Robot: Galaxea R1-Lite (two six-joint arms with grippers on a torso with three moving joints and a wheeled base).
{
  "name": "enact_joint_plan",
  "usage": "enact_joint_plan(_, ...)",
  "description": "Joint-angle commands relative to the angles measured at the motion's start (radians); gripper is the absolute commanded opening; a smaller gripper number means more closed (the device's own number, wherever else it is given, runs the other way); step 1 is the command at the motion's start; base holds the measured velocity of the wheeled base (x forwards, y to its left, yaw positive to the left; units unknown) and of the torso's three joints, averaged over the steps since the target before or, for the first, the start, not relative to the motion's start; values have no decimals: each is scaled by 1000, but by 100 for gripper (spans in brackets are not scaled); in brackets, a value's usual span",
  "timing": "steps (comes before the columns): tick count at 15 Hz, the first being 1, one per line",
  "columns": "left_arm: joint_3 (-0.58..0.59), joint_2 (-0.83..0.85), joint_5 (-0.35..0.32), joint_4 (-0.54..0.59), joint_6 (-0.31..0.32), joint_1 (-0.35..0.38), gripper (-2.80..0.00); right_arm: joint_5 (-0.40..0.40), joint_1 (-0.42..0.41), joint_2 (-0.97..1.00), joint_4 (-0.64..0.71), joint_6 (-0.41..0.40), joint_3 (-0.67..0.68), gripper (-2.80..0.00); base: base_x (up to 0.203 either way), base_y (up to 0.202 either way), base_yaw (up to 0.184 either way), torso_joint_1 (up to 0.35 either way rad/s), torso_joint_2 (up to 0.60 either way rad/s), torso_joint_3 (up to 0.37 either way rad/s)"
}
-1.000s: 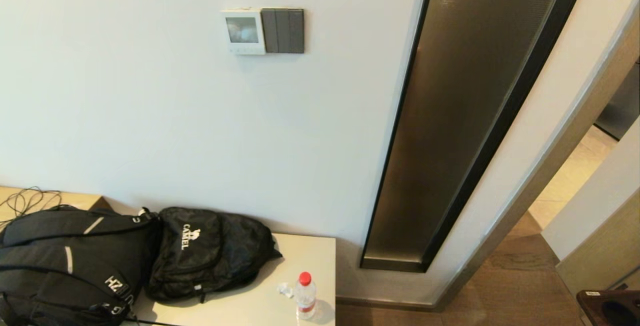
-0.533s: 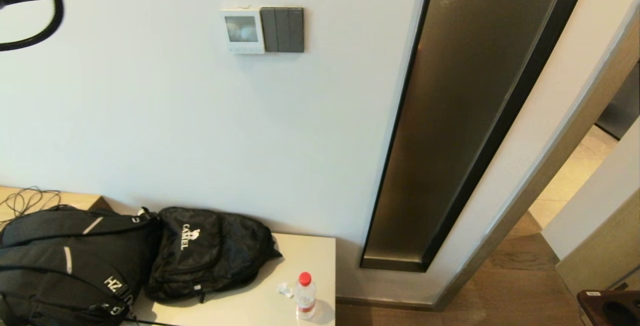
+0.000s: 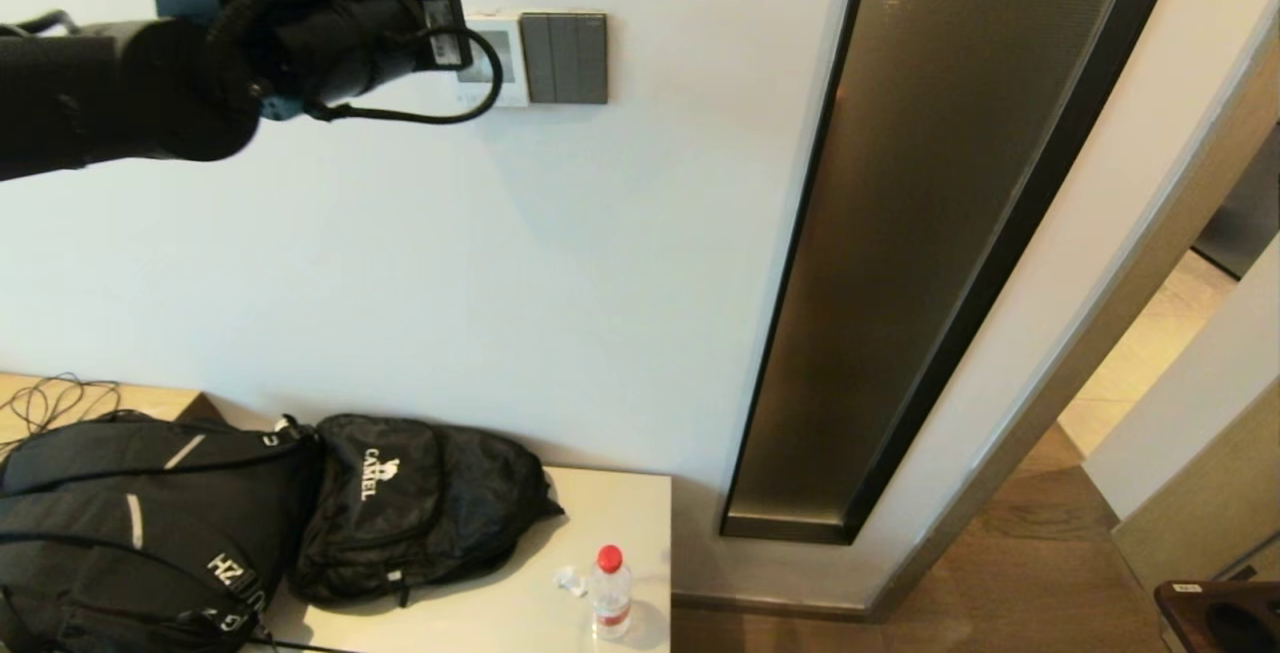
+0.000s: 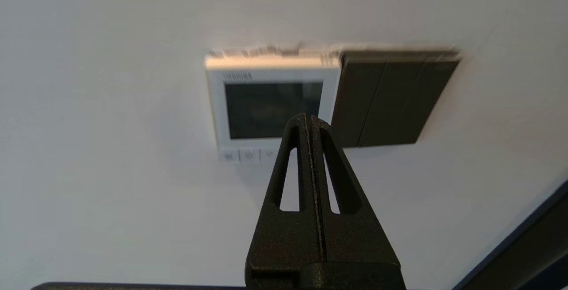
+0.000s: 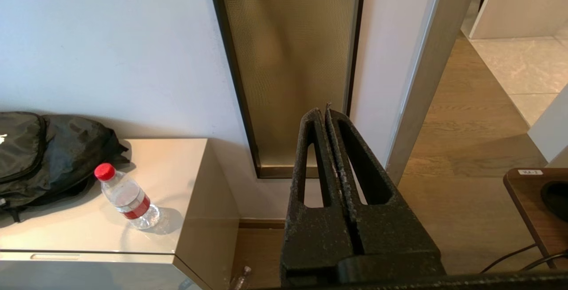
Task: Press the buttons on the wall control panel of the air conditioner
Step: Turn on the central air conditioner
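- Your left gripper [image 4: 309, 119] is closed, its tip before the panel [image 4: 270, 103], just above the buttons [image 4: 248, 154].
- Your right gripper [image 5: 325, 111] is closed too, far below the panel.

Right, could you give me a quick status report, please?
Left gripper shut, raised before the control panel, contact unclear. Right gripper shut, parked low. Nothing between fingertips and button row.
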Motion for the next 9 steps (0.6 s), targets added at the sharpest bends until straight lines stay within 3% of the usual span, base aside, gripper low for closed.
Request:
enact_joint_plan(1, -32, 145, 5, -40, 1, -17, -280, 0, 1, 1, 0, 0, 0, -280, 0, 0, 0, 0, 0, 0)
enact_joint_plan(3, -33, 190, 7, -99, 1, -19, -280, 0, 1, 1, 0, 0, 0, -280, 0, 0, 0, 0, 0, 0)
enact_joint_plan(9, -34, 213, 3, -137, -6, -19, -280, 0, 2, 1, 0, 0, 0, -280, 0, 0, 0, 0, 0, 0)
